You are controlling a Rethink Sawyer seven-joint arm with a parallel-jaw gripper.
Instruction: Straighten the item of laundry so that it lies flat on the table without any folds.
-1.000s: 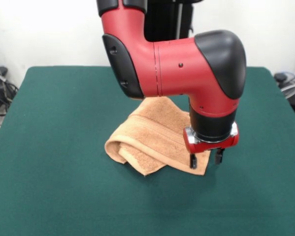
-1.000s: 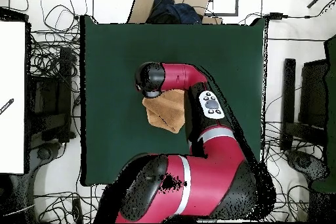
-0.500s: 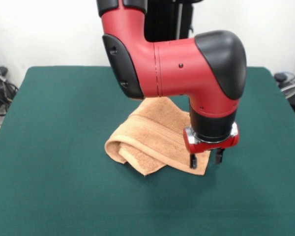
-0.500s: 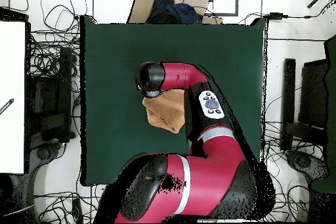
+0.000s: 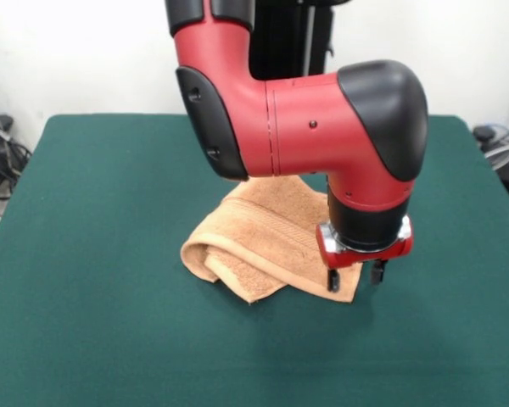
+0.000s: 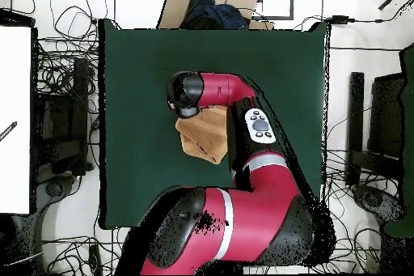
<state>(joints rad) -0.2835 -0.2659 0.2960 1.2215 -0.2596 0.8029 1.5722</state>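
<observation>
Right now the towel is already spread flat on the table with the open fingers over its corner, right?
Not flat. The front view shows the towel bunched, with a rolled fold along its left edge. The rest holds: it lies on the table and the open fingers are over its corner.

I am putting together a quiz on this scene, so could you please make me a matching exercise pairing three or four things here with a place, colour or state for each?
Things:
1. towel
2. table
3. hand
4. arm's elbow cap

Descriptions:
A. dark green, lying under everything
B. black and rounded, above the wrist
C. peach-orange, bunched with a rolled fold at one end
D. open, poised over the towel's corner

Right pairs: 1-C, 2-A, 3-D, 4-B
</observation>
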